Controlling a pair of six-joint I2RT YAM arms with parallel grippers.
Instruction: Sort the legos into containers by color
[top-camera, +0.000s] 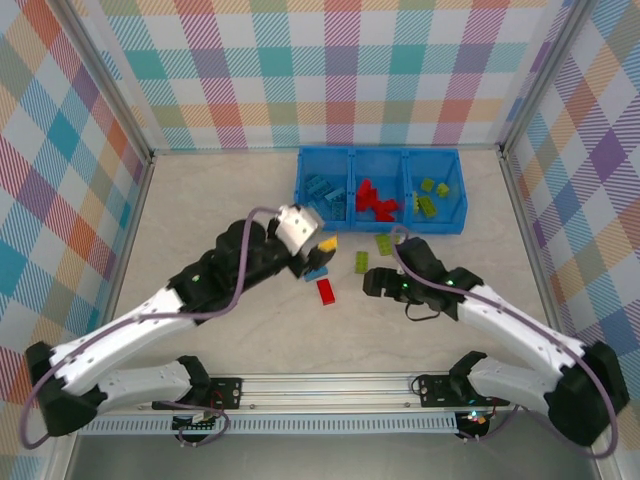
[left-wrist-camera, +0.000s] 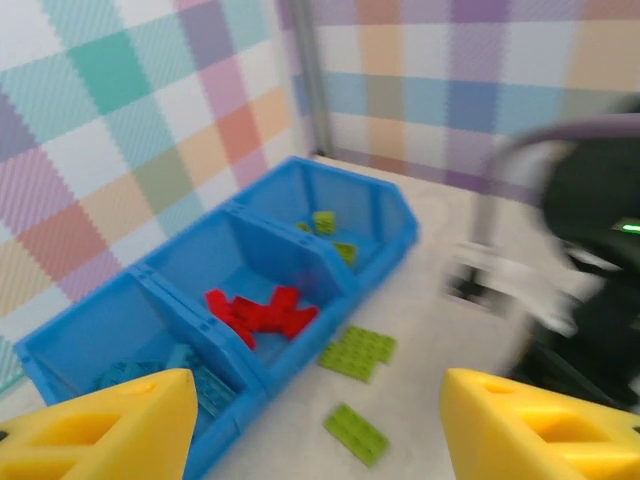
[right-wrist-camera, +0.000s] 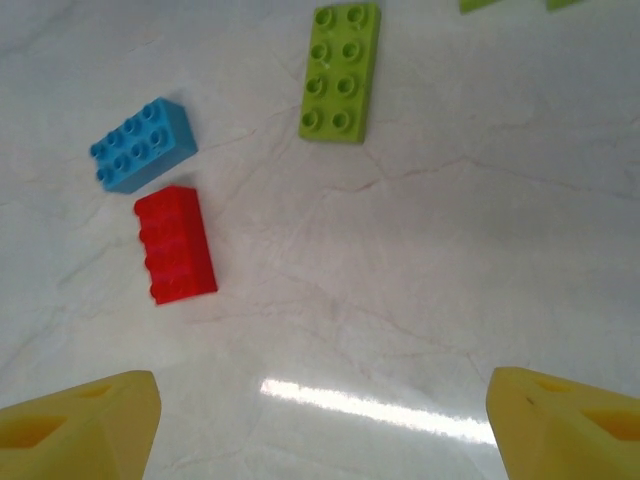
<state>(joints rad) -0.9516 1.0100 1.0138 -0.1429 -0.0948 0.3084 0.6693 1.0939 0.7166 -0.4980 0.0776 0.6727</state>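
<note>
The blue tray (top-camera: 380, 222) of containers stands at the back, with blue legos (top-camera: 325, 190) in its left compartment, red ones (top-camera: 374, 198) in the middle and green ones (top-camera: 431, 196) on the right. On the table in front lie a red brick (top-camera: 326, 291), a blue brick (top-camera: 317, 272) and two green bricks (top-camera: 361, 262) (top-camera: 384, 244). My left gripper (top-camera: 322, 252) hovers open and empty just in front of the tray's left end (left-wrist-camera: 320, 430). My right gripper (top-camera: 368, 283) is open over bare table (right-wrist-camera: 320, 430), right of the red brick (right-wrist-camera: 177, 244), blue brick (right-wrist-camera: 144, 145) and green brick (right-wrist-camera: 341, 70).
Checked walls close the table on three sides. In the left wrist view the tray (left-wrist-camera: 300, 345) runs away to the left, two green plates (left-wrist-camera: 358, 352) (left-wrist-camera: 357, 433) lie before it, and the right arm (left-wrist-camera: 590, 250) is a dark blur at the right.
</note>
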